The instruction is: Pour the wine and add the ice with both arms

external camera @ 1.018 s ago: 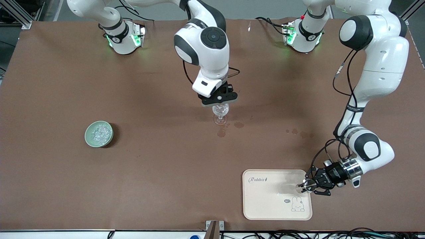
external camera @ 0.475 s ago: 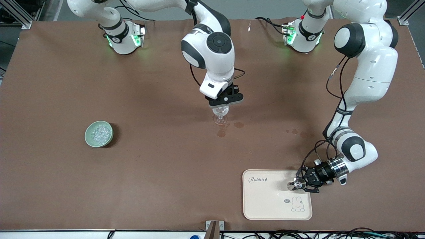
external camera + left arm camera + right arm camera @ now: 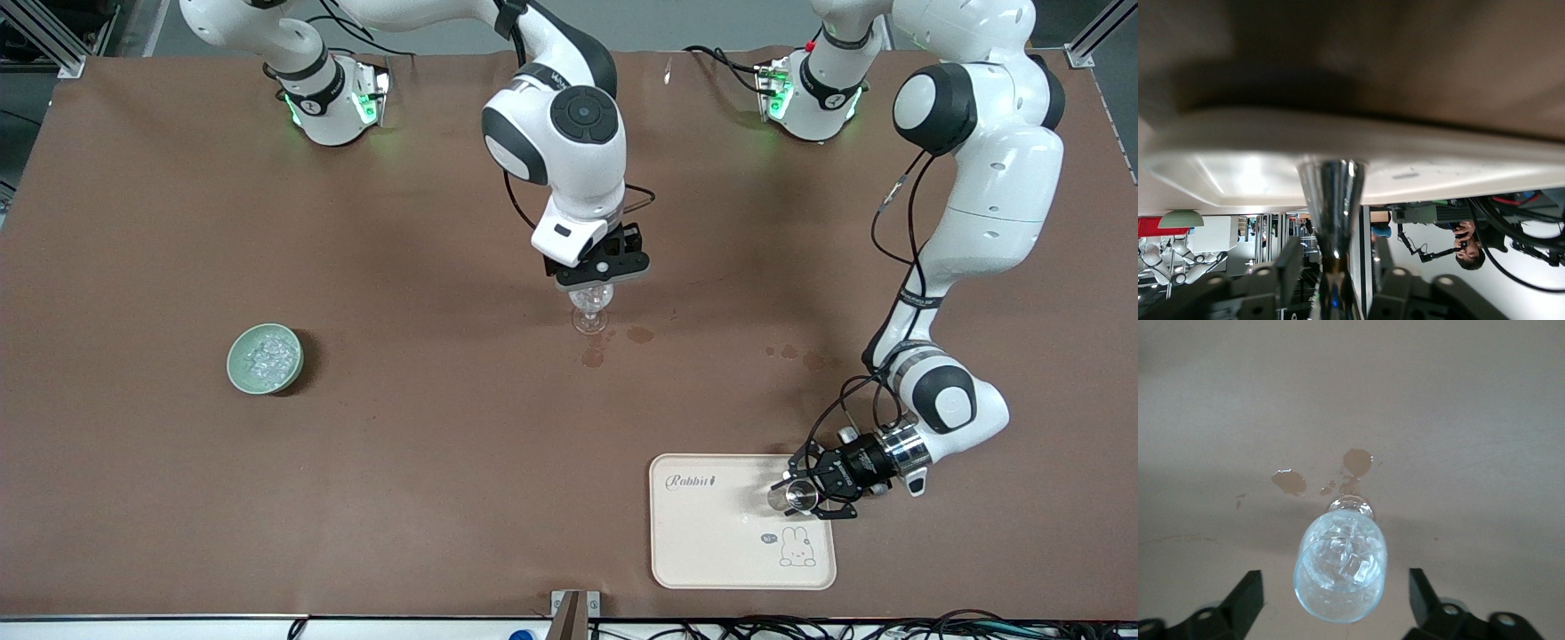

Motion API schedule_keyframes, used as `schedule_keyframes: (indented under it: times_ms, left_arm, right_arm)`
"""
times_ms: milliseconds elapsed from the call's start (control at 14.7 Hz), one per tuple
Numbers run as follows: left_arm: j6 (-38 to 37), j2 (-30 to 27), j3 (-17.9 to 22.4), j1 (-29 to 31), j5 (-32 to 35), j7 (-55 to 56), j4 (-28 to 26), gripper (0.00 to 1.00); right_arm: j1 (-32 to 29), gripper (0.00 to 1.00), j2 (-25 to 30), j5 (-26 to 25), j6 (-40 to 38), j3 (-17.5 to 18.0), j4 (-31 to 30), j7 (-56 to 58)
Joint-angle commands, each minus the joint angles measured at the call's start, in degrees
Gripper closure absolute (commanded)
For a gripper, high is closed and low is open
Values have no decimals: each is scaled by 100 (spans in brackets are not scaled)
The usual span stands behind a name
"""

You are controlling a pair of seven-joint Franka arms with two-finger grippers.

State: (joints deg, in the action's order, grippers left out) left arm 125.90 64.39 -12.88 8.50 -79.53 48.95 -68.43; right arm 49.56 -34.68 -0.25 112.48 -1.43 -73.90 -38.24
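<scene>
We see the bowl (image 3: 265, 358) of ice (image 3: 269, 356) toward the right arm's end of the table. Mid-table, the right gripper (image 3: 597, 271) hangs over the glass (image 3: 590, 310) with its fingers (image 3: 1245, 600) spread wide — cubes sit inside the glass (image 3: 1340, 573). Wet spots (image 3: 638, 335) lie beside it. Toward the left arm's end, the left gripper (image 3: 805, 496) is low over the tray (image 3: 711, 551), fingers around a small metal cup (image 3: 802, 495) — gripped or loosened, we cannot tell.

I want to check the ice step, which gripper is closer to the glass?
Right. The right gripper is directly over the glass; the left gripper is at a metal cup on the tray.
</scene>
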Motion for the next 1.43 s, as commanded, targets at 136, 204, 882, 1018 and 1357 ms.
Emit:
schedule_keyframes:
  times_ms: [136, 204, 882, 1018, 1357]
  left_arm:
    - [-144, -786, 40, 125, 1689, 220, -328, 0]
    - [-345, -935, 40, 221, 2400, 264, -346, 0]
    - [-2659, -2912, -30, 530, 6429, -463, -285, 0]
    - [-2799, -3238, -135, 433, 7053, -990, -293, 0]
    - [-3045, -4099, -917, 450, 8618, -2152, -302, 0]
  right_arm:
    - [-472, 0, 778, -2, -647, -261, -46, -61]
    - [-682, 0, 883, -19, -779, -270, -46, -61]
    - [-3037, 0, 1955, -256, -1974, -270, -256, 1774]
    - [-3547, 0, 2166, -239, -2335, -270, -257, 2615]
    - [-4515, 0, 2816, -133, -2609, -252, -607, 3805]
